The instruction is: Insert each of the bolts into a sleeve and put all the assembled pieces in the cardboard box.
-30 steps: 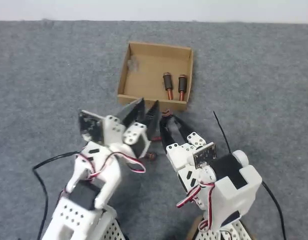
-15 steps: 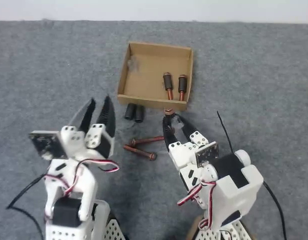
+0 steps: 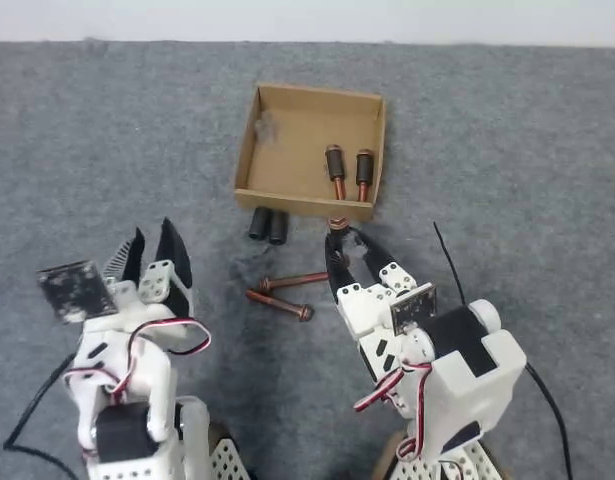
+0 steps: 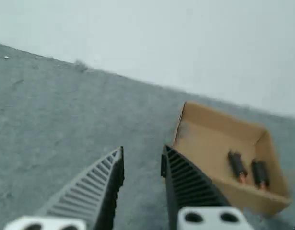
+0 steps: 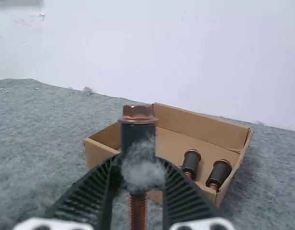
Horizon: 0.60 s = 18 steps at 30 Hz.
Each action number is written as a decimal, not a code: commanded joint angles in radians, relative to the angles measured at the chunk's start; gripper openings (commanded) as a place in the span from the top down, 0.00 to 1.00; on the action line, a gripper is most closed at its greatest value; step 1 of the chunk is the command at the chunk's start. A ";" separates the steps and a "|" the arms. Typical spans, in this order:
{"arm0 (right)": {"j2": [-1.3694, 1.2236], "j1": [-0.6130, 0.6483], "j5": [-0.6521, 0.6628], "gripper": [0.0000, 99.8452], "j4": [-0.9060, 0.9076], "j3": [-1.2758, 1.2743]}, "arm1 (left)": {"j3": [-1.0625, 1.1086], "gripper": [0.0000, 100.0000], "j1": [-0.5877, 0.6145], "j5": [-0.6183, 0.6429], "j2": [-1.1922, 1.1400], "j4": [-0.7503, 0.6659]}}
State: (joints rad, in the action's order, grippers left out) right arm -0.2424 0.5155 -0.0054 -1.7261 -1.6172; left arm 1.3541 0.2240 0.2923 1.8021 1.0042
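Observation:
In the right wrist view my right gripper (image 5: 137, 168) is shut on a black sleeve (image 5: 136, 141) with a copper bolt (image 5: 137, 113) through it, held upright, a tuft of lint stuck to it. From above, the right gripper (image 3: 345, 240) sits just in front of the cardboard box (image 3: 249, 140). Two assembled pieces (image 3: 335, 170) (image 3: 364, 175) lie in the box's right half. Two empty sleeves (image 3: 268, 226) lie against the box's front wall. Two loose bolts (image 3: 292, 282) (image 3: 277, 302) lie on the carpet. My left gripper (image 3: 153, 235) is open and holds nothing, to the left of the bolts; the left wrist view shows its fingers (image 4: 109, 187) and the box (image 4: 205, 124).
Grey carpet covers the table. A white wall (image 5: 185, 48) stands behind the box. Open carpet lies left and right of the box. The right arm's black cable (image 3: 445, 265) trails beside it.
My left arm has swung back and to the left, away from the box front, uncovering the two sleeves and two bolts. The right gripper has barely moved with its piece.

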 commanded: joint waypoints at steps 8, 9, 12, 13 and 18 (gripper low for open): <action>0.054 -0.015 0.015 0.99 -0.024 -0.028 | 0.269 0.88 0.003 -0.049 0.020 -0.063; 0.054 -0.015 0.015 0.99 -0.024 -0.028 | 0.302 0.88 0.006 -0.049 0.020 -0.098; 0.054 -0.015 0.017 0.99 -0.024 -0.028 | 0.329 0.88 0.006 -0.049 0.017 -0.120; 0.054 -0.015 0.018 0.99 -0.024 -0.028 | 0.331 0.88 0.006 -0.049 0.018 -0.103; 0.054 -0.028 0.020 0.99 -0.024 -0.026 | 0.331 0.88 0.000 -0.054 0.015 -0.038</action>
State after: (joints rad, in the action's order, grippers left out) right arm -0.2424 0.5140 -0.0054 -1.7261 -1.6172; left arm 1.6947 0.2240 0.2509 1.8021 0.9337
